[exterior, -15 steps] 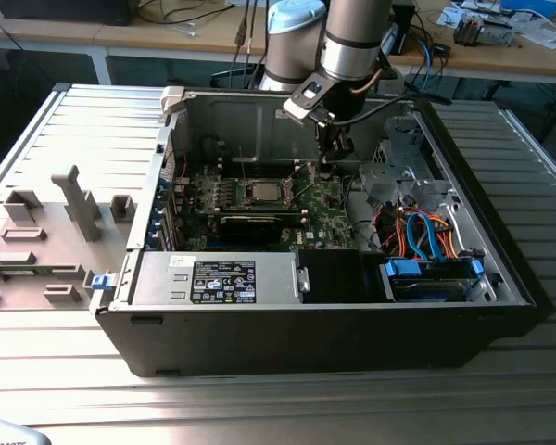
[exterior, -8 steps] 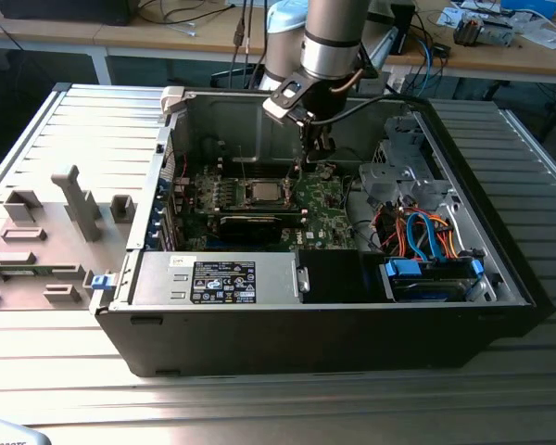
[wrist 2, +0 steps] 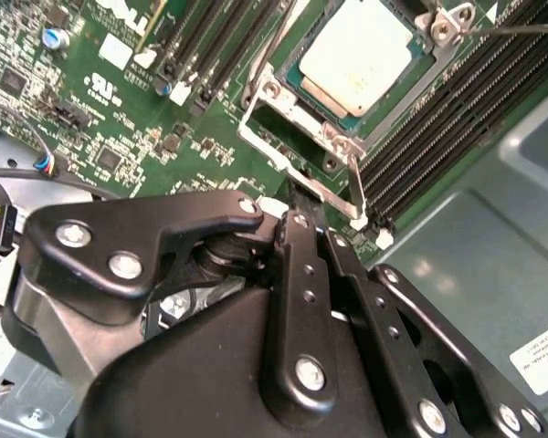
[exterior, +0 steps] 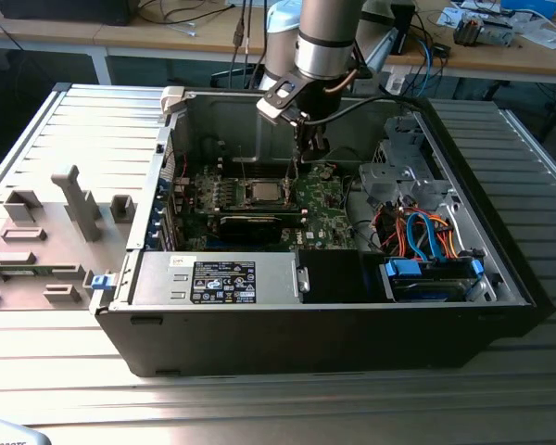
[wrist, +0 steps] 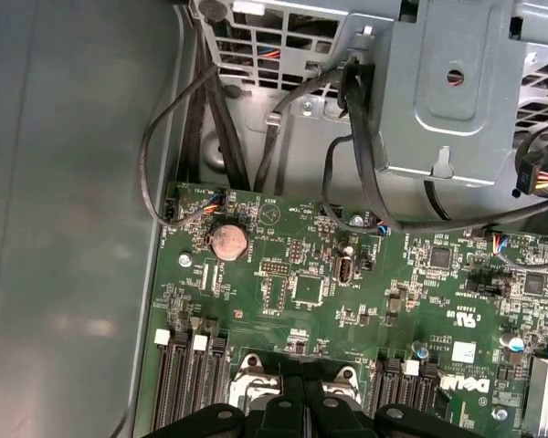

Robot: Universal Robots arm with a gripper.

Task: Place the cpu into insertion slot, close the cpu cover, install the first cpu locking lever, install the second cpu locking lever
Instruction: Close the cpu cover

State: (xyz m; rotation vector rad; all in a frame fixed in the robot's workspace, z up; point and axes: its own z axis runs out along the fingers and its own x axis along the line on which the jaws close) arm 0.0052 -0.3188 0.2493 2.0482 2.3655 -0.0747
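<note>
One arm reaches into an open computer case (exterior: 500,278), its gripper (exterior: 301,153) low over the green board (exterior: 320,199) just beside the slot (wrist 2: 347,82). The cpu (wrist 2: 365,55) lies seated in the slot with the cover (wrist 2: 301,151) closed around it. Whether the gripper's fingers are spread or pressed together cannot be told.

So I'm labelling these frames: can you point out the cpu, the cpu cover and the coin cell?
cpu (wrist 2: 363,57): second wrist view, middle of its pale metal top.
cpu cover (wrist 2: 303,117): second wrist view, the frame's silvery edge beside the chip.
coin cell (wrist: 227,241): first wrist view, centre of the round face.
</note>
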